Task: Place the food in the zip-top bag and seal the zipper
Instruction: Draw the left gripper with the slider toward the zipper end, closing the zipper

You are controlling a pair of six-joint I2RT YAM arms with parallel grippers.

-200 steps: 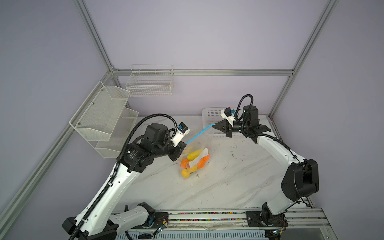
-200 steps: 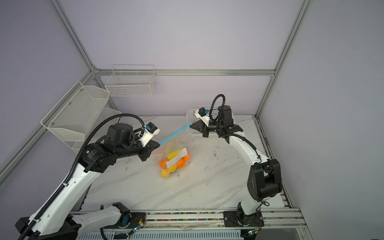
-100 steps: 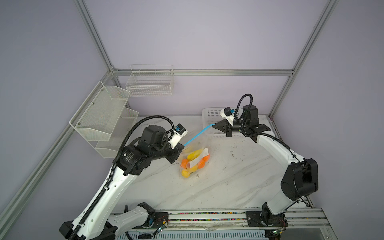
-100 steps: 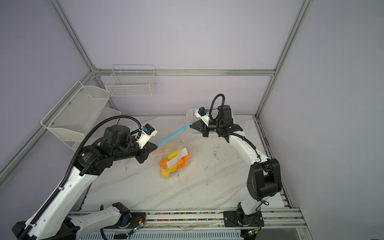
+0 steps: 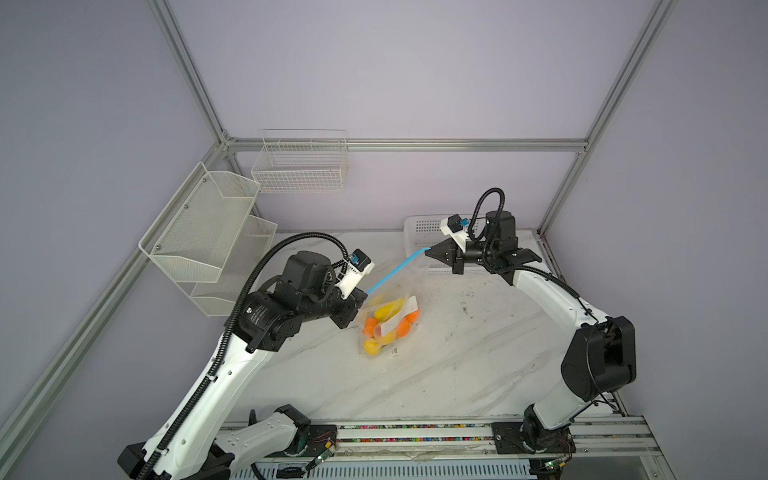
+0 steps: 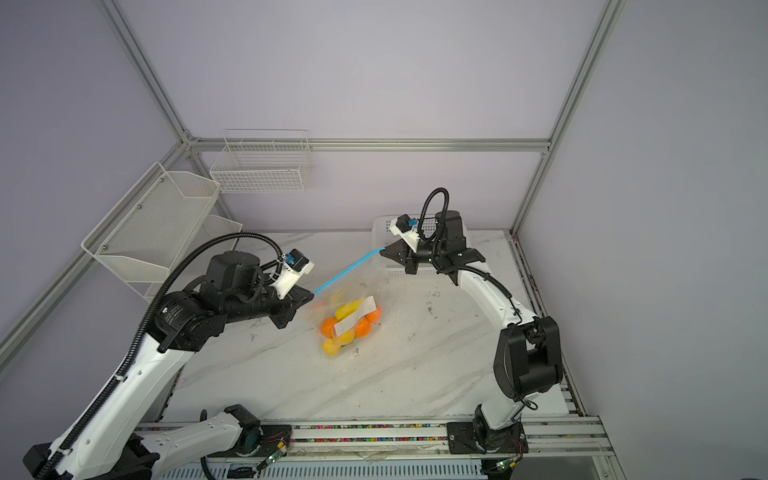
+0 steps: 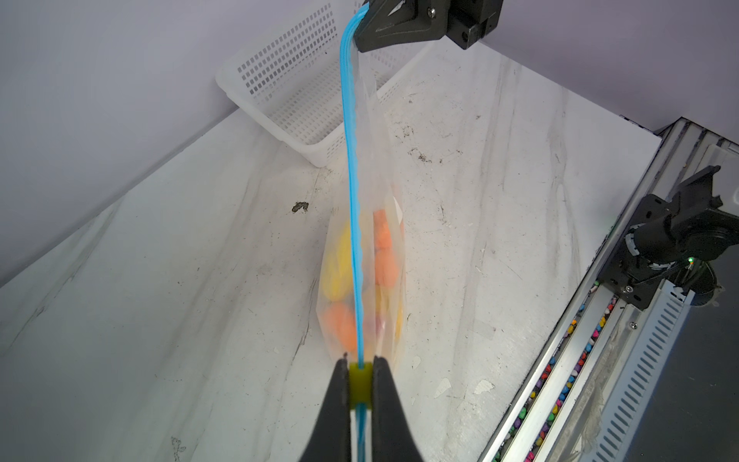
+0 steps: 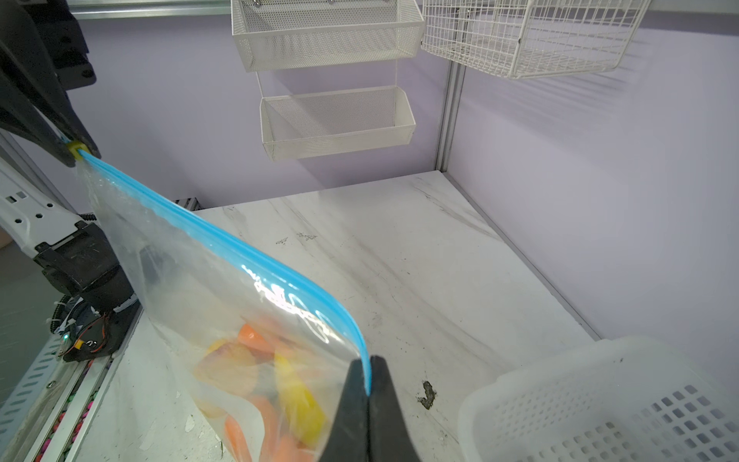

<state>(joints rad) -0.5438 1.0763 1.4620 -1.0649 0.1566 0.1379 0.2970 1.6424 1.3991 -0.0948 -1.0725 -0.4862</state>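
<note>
Across the middle of both top views, the zip-top bag (image 5: 409, 277) hangs stretched by its zipper (image 5: 397, 271), the food (image 5: 384, 311) sagging inside it. We note that the left gripper (image 7: 360, 362), clamped on the yellow slider (image 7: 359, 386), has drawn slightly leftward, lengthening the closed-looking strip; sealing seems nearly done. The right gripper (image 8: 368, 362) pinches the zipper's far end. A white basket (image 5: 415, 224), upper right of centre, obstructs nothing.

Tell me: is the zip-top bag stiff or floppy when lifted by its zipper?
Probably floppy: the zip-top bag hangs slack under the zipper pulled taut between left gripper and right gripper. Likely bottom-heavy: the food bunches at its low end.
</note>
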